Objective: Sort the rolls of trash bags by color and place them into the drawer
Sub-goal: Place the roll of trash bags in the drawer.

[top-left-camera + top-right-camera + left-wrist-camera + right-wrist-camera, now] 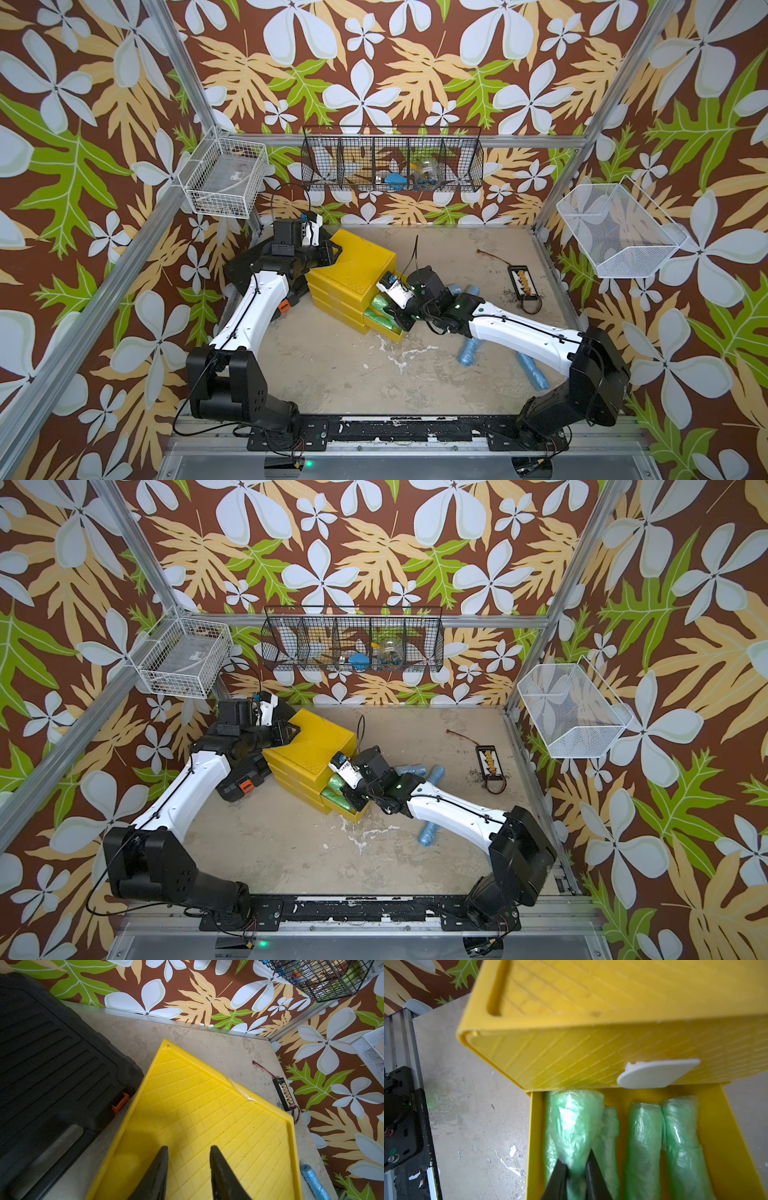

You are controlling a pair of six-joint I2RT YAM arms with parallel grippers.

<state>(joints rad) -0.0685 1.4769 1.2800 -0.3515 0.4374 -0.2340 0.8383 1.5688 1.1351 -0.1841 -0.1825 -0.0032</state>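
Concrete tabletop [332, 365], right claw [576, 1159] pinching green roll [575, 1122]

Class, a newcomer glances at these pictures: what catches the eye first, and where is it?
The bright yellow drawer chest stands left of centre on the table, one drawer pulled out and holding green rolls. Over it the right gripper has its jaws shut on a green roll. Light blue rolls lie scattered to the right.
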